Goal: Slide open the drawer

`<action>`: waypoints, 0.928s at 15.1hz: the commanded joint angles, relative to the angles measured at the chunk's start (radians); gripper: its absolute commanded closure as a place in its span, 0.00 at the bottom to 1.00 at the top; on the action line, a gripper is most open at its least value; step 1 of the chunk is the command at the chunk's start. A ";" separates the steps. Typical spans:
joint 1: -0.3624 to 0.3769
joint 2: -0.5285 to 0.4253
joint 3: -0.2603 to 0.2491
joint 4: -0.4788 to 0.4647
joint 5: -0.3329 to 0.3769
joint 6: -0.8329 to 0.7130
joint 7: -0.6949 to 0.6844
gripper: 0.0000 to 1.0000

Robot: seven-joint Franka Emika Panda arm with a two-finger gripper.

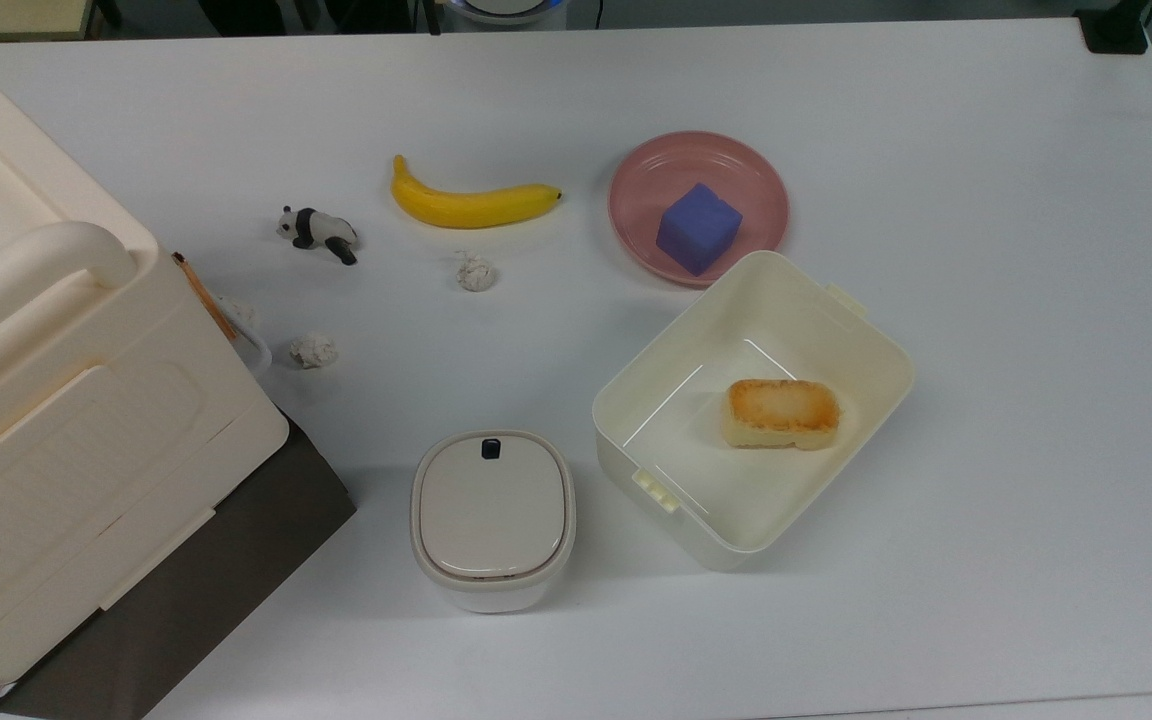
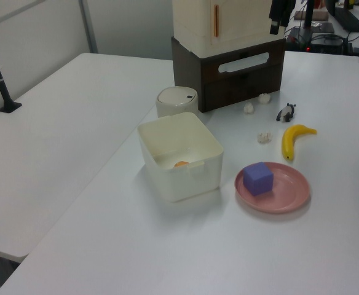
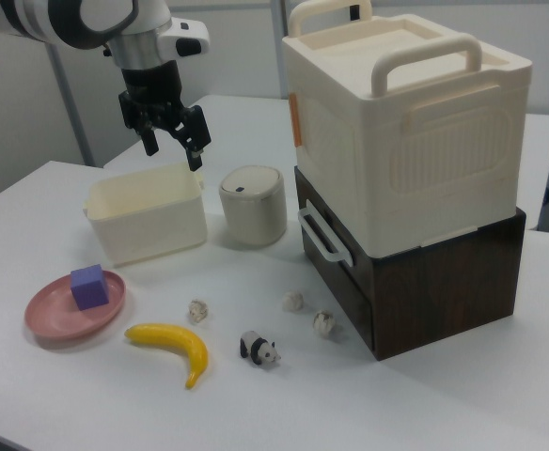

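Drawer [image 3: 338, 272]: dark brown front with white loop handle [image 3: 320, 237], fully closed, in the brown cabinet [image 3: 444, 277] under the large cream plastic box [image 3: 401, 122]. In the right view it lies below the tool and towards the right view's right, well apart.

Tool [image 3: 171, 139]: fingers spread wide, holding nothing, hanging high above the worktop [image 3: 86, 395], with the cream open container [image 3: 148, 211] and the lidded cream bin [image 3: 253, 205] behind it in the right view.

Risks, as judged:
- The handle is a thin loop close to the front panel; a finger arriving off-line could strike the panel or slip past the loop.
- A pull not in line with the drawer's travel could drag or tip the cabinet with the box stacked on it.
- Two crumpled paper balls [image 3: 293, 301] and a panda figure [image 3: 258, 349] lie on the worktop just in front of the drawer; the sliding front or a low approach could knock them.
- The bin stands near the cabinet's corner, narrowing the approach.

Hard to make out:
- The drawer's inside, hidden while shut.
- In the top view the box overhangs the front panel; the handle is a sliver there.
- In the left view the tool [image 2: 279, 15] is cut by the upper edge.
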 commanded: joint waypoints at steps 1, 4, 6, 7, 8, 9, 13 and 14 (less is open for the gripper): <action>0.001 -0.015 -0.006 -0.010 0.017 -0.034 -0.029 0.00; 0.001 -0.015 -0.006 -0.011 0.017 -0.035 -0.037 0.00; 0.001 -0.015 -0.006 -0.011 0.017 -0.035 -0.043 0.00; 0.001 -0.015 -0.005 -0.011 0.017 -0.035 -0.043 0.00; 0.002 -0.015 -0.003 -0.011 0.017 -0.035 -0.038 0.00; 0.004 -0.014 -0.002 -0.013 0.017 -0.035 -0.037 0.00; 0.002 -0.012 -0.002 -0.014 0.017 -0.038 -0.029 0.00; 0.002 -0.011 -0.002 -0.014 0.017 -0.046 -0.022 0.00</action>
